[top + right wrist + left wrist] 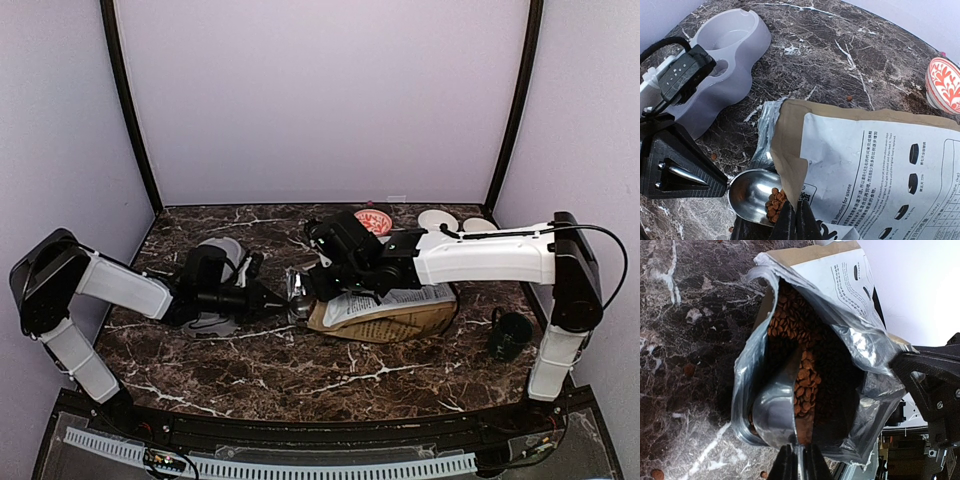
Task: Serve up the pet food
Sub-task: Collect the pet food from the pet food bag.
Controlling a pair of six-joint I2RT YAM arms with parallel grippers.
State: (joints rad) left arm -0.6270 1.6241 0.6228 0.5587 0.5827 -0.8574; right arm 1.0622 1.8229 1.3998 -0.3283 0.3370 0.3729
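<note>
Left pincer (798,462) grips the scoop (771,412) amid kibble (802,385), right pincer (796,218) pinches the bag (855,150) lip, grey bowl (752,45) near

White links (125,285), black joints (575,285), black left tool (282,297), thin cable (500,234)

My left arm (125,285) reaches in low from the left toward the middle, left claw (796,462) pinched tight on a scoop (777,415) handle. Right arm (490,258) runs level across, wrist tipped down, right claw (797,220) clamped on the bag (865,165) rim. Both claws sit close together.
</note>
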